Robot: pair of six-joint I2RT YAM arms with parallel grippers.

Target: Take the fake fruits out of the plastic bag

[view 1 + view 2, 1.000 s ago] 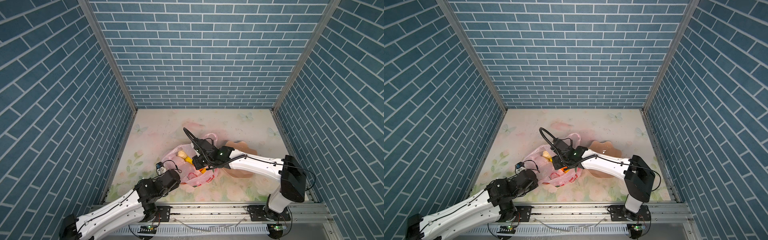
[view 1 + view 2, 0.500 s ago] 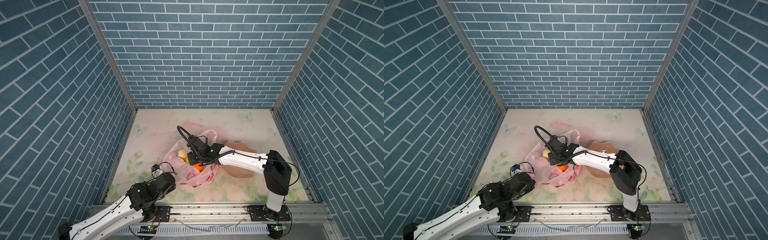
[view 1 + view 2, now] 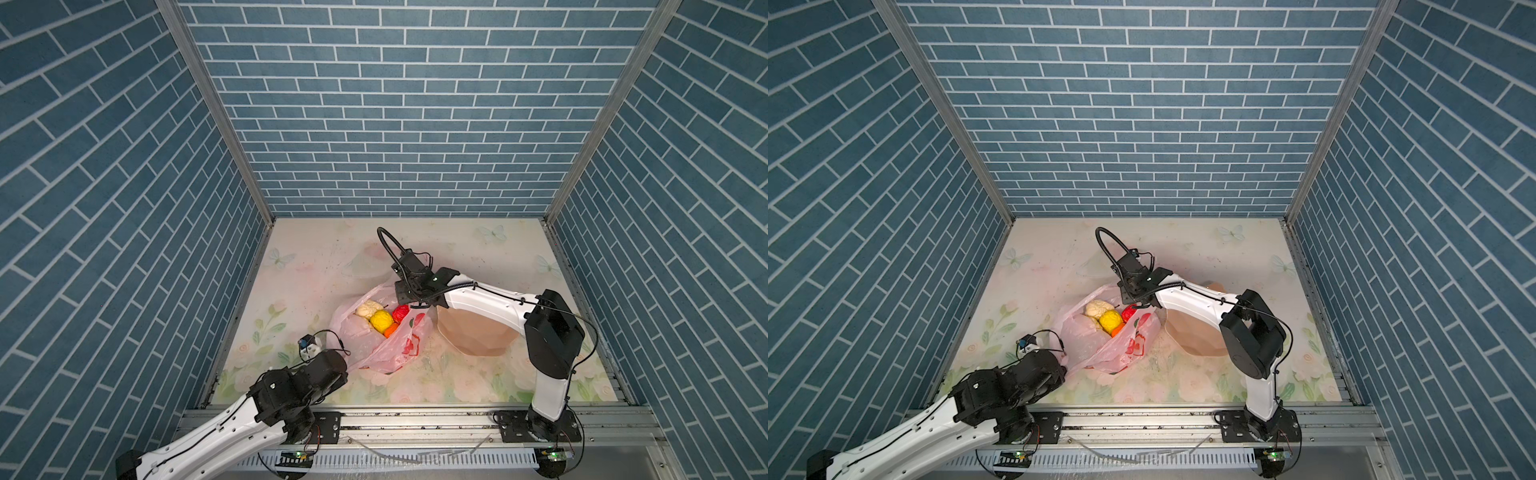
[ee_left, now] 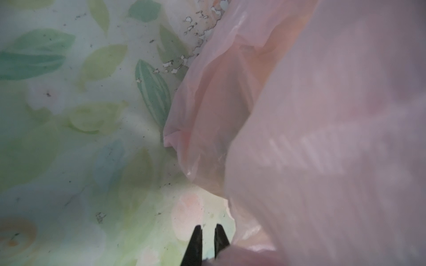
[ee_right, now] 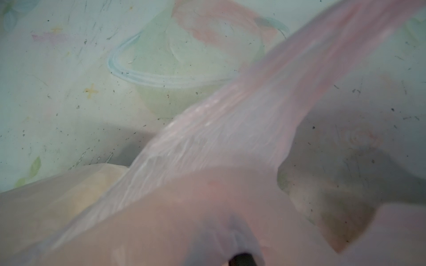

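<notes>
I hold the plastic bag [image 3: 374,353], near the tabletop's [image 3: 316,266] front edge, stretched open with the nearly closed left gripper [image 4: 208,230] pinching its near rim and the right gripper [image 3: 409,300] still part open at its far side, leaving 4 visible fake fruits [image 3: 381,320] exposed inside.

Blue brick walls [image 3: 374,124], pale floral tabletop [image 3: 316,266]

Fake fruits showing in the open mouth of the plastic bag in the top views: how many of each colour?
Cream-white bumpy fruit: 1
Yellow ball: 1
Red ball: 1
Orange ball: 1
Total: 4 showing; others may be hidden.
</notes>
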